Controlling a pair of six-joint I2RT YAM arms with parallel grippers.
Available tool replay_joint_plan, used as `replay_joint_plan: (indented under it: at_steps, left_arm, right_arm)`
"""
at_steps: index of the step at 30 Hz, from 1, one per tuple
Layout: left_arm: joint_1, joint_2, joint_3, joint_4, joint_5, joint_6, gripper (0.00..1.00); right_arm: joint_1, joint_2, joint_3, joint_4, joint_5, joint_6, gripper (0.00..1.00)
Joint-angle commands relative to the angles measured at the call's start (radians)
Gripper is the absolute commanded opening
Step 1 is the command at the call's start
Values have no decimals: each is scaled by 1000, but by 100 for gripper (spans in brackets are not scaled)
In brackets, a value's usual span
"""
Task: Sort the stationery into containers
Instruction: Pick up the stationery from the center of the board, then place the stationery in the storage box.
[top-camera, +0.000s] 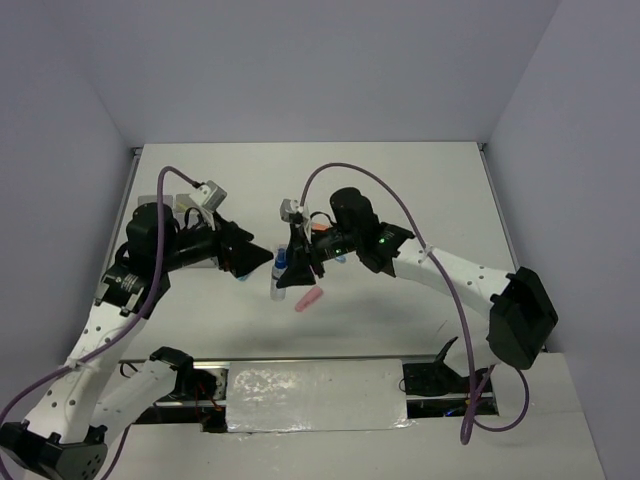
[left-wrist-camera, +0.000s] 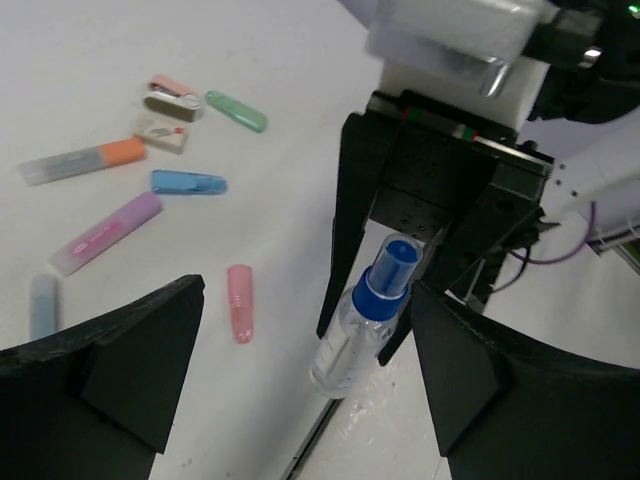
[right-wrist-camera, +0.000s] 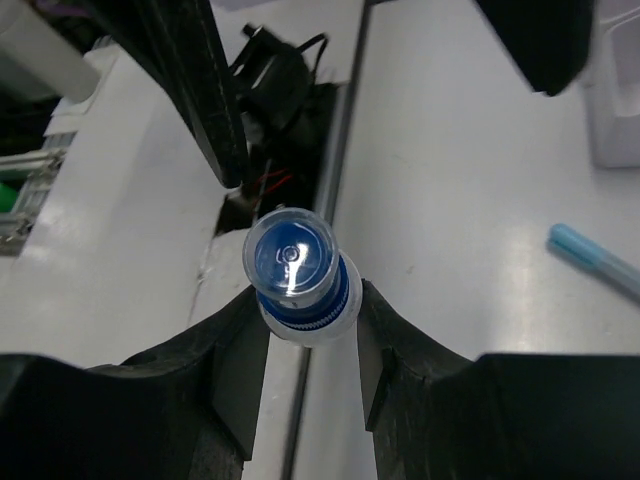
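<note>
A small clear bottle with a blue cap (top-camera: 279, 272) is gripped at the neck by my right gripper (top-camera: 298, 262), tilted above the table. The right wrist view shows its cap (right-wrist-camera: 297, 262) between my shut right gripper (right-wrist-camera: 305, 330). My left gripper (top-camera: 256, 258) is open and faces the bottle (left-wrist-camera: 362, 322), with one finger (left-wrist-camera: 130, 360) on each side of it and apart from it. A pink marker (top-camera: 309, 298) lies below. More stationery lies beyond: a pink marker (left-wrist-camera: 239, 302), blue marker (left-wrist-camera: 188, 182), green marker (left-wrist-camera: 237, 110), orange-tipped marker (left-wrist-camera: 82, 160) and eraser (left-wrist-camera: 160, 131).
A corner of a white container (right-wrist-camera: 615, 110) shows at the right edge of the right wrist view, and a light blue pen (right-wrist-camera: 595, 262) lies near it. The table's front seam (top-camera: 320, 360) runs below the grippers. The left arm hides the table's left part.
</note>
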Motion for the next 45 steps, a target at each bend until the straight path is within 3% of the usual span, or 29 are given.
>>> replay_joint_plan:
  at_steps: [1, 6, 19, 26, 27, 29, 31, 33, 34, 35, 36, 37, 41, 42, 44, 45]
  left_arm:
    - [-2, -36, -28, 157, 204, -7, 96]
    - [-3, -76, -65, 248, 264, -82, 87]
    - [-82, -24, -88, 161, 198, -55, 72]
    - [-146, -10, -79, 133, 161, -47, 47]
    - [-148, -10, -74, 122, 158, -43, 35]
    - [-149, -10, -62, 110, 140, -38, 25]
    - [-149, -4, -48, 99, 120, -33, 5]
    - [-149, 1, -39, 90, 85, -36, 0]
    - [-149, 4, -27, 78, 57, -41, 0]
    - [-149, 4, -21, 72, -4, -52, 0]
    - [-149, 4, -14, 62, -42, -58, 0]
    - [-149, 1, 5, 39, -87, -64, 0]
    - [-149, 8, 65, -48, -383, -107, 0]
    - [-149, 16, 96, -71, -550, -118, 0]
    - [-149, 51, 127, -143, -738, -159, 0]
    - [-149, 68, 151, -165, -961, -182, 0]
  right_arm:
    - [41, -42, 76, -271, -117, -75, 0]
    - [62, -42, 127, -353, -28, -29, 0]
    - [127, -31, 229, -411, 90, 31, 0]
    - [131, -11, 278, -439, 133, 42, 0]
    - [133, -7, 283, -454, 136, 36, 0]
    - [139, 4, 297, -470, 144, 28, 0]
    - [142, 7, 298, -471, 147, 27, 0]
    - [141, -1, 291, -464, 146, 17, 0]
    - [141, -10, 276, -459, 140, 16, 3]
    - [139, -14, 266, -445, 139, 16, 32]
    - [135, -22, 237, -431, 141, 16, 76]
    - [127, -36, 217, -415, 143, 16, 99]
    - [41, -69, 122, -321, 162, 72, 100]
    - [3, -102, 75, -300, 238, 92, 100]
    - [-39, -138, 27, -252, 299, 143, 100]
    - [-81, -175, -10, -246, 332, 154, 100]
